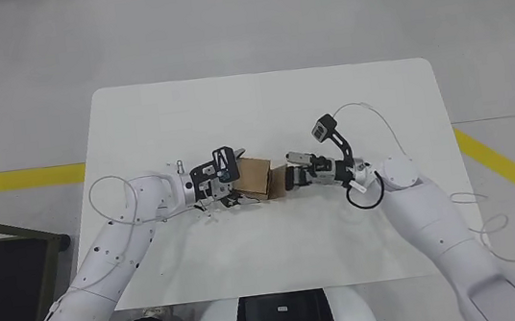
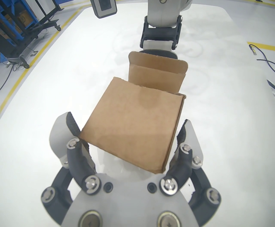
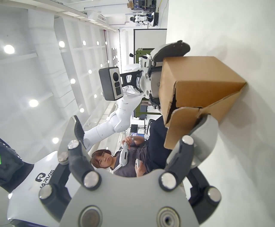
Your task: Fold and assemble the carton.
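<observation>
The plain brown carton (image 1: pixel 256 176) sits mid-table (image 1: pixel 260 102), squared up into a box, with a round-cornered flap (image 2: pixel 158 64) standing open at its right end. The left gripper (image 2: pixel 127 119) has the carton's left end between its open fingers; the right gripper (image 3: pixel 141 117) has its fingers spread, one touching that open end

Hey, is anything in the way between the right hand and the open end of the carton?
Nothing visible stands between them. The right hand is open right at the carton, by its loose end flap, with one finger touching it. The left hand is open around the opposite end.
</observation>
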Robot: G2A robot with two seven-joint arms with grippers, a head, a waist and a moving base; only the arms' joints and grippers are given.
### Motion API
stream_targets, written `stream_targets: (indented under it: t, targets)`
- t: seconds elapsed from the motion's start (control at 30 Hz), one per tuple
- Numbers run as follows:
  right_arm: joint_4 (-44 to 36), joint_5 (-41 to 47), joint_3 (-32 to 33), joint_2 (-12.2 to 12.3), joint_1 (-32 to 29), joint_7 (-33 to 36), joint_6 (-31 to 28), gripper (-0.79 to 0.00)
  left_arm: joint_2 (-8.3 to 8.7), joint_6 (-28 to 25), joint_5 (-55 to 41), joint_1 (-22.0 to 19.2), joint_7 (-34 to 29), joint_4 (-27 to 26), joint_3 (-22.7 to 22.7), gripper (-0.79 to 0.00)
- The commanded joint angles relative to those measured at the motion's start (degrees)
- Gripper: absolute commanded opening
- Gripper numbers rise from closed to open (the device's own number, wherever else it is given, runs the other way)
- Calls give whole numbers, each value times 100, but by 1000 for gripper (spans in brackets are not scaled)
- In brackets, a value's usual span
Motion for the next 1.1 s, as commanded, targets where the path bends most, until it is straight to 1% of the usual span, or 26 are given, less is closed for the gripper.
stream_targets:
  t: [0.0, 0.37, 0.6, 0.8, 0.83, 0.87, 0.9, 0.93, 0.97, 1.03, 1.07]
  targets:
    - [29, 10, -3, -12, 7, -32, -13, 0, 1, 9, -8, 2, 1, 1, -1, 0]
    - [12, 130, -123, -129, 33, -131, -97, 0, 2, 8, -27, -3, -24, 15, 22, 0]
    - [138, -384, -241, -176, 168, -429, -181, 0, 8, 7, -26, -11, -18, 33, 20, 0]
    - [117, -604, -138, -130, 111, -468, -191, 0, 20, 10, -22, 5, -30, 29, 3, 0]
    - [109, -626, -120, -120, 93, -445, -174, -154, 21, 10, -24, 8, -28, 24, 3, 0]
    - [101, -650, -101, -111, 80, -432, -160, -259, 22, 10, -25, 10, -22, 22, 3, 0]
    - [85, -667, -88, -104, 66, -417, -143, -296, 24, 11, -23, 12, -20, 21, 4, 0]
    - [71, -677, -75, -98, 52, -408, -127, -311, 24, 13, -22, 14, -18, 20, 4, 0]
    - [50, -687, -65, -93, 39, -394, -116, -289, 26, 15, -19, 14, -23, 22, 4, 0]
    - [11, -683, -44, -87, 10, -377, -106, -289, 27, 18, -22, 16, -28, 19, 5, 0]
    - [-9, -675, -35, -85, -1, -366, -105, -305, 27, 18, -23, 16, -29, 18, 5, 0]
